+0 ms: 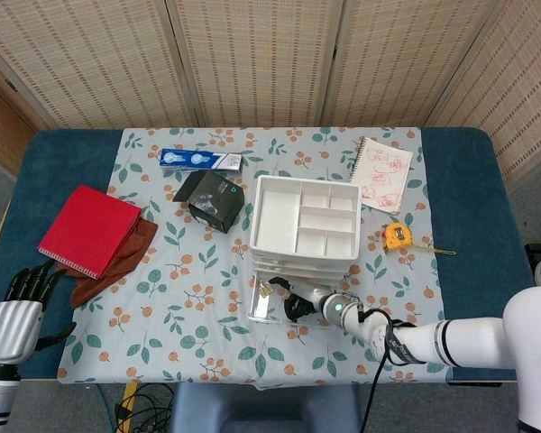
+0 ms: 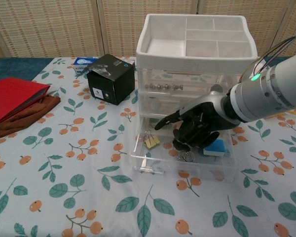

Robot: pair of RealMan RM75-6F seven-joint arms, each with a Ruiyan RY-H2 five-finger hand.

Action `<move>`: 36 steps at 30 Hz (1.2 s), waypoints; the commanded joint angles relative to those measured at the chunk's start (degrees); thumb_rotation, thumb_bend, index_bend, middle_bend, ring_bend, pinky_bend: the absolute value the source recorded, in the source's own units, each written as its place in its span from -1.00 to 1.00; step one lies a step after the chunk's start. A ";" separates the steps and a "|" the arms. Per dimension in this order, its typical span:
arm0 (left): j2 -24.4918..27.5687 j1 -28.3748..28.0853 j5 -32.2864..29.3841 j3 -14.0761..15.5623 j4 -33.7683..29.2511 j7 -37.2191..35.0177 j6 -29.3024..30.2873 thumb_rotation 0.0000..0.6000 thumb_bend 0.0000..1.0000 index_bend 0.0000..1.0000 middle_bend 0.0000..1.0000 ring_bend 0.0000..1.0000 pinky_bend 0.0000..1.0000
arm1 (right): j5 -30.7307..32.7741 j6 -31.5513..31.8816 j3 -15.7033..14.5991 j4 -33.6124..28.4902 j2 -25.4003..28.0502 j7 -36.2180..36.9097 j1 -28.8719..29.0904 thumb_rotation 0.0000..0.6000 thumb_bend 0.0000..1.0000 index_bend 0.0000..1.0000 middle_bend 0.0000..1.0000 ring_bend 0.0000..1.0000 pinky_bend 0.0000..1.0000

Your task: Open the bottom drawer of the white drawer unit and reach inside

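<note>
The white drawer unit (image 1: 302,216) (image 2: 163,49) stands mid-table, its top tray of compartments bare. Its clear bottom drawer (image 1: 260,313) (image 2: 153,165) is pulled out toward me. My right hand (image 1: 305,302) (image 2: 200,126) is inside that drawer, palm down, thumb stretched left and fingers bent down onto small items. A metal ring (image 2: 187,156) lies under its fingertips; I see no grip on it. A gold binder clip (image 2: 151,141) and a blue object (image 2: 217,148) also lie in the drawer. My left hand (image 1: 18,302) hangs at the table's near left edge, fingers apart, holding nothing.
A black box (image 1: 216,201) (image 2: 111,78) sits left of the unit. A red notebook (image 1: 88,230) on a brown cloth (image 1: 117,266) lies far left. A blue carton (image 1: 200,160), a sketch pad (image 1: 383,173) and a yellow tape measure (image 1: 397,236) surround the unit.
</note>
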 commanded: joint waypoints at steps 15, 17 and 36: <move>0.30 0.37 -0.55 -0.02 -0.15 0.23 0.08 1.00 -0.65 -0.73 -0.88 -0.84 -0.85 | 0.59 -2.08 -0.85 5.30 -3.60 1.43 2.73 1.00 0.75 -1.00 0.49 1.00 1.00; 0.35 0.40 -0.62 0.00 -0.23 0.33 0.03 1.00 -0.65 -0.73 -0.88 -0.84 -0.85 | 0.30 -2.71 -0.90 5.62 -3.72 1.65 2.87 1.00 0.75 -1.00 0.49 1.00 1.00; 0.22 0.25 -0.54 -0.10 -0.46 0.56 -0.17 1.00 -0.65 -0.73 -0.88 -0.84 -0.85 | -6.01 -5.23 -2.12 2.02 0.45 4.42 1.52 1.00 0.67 -1.00 0.46 1.00 1.00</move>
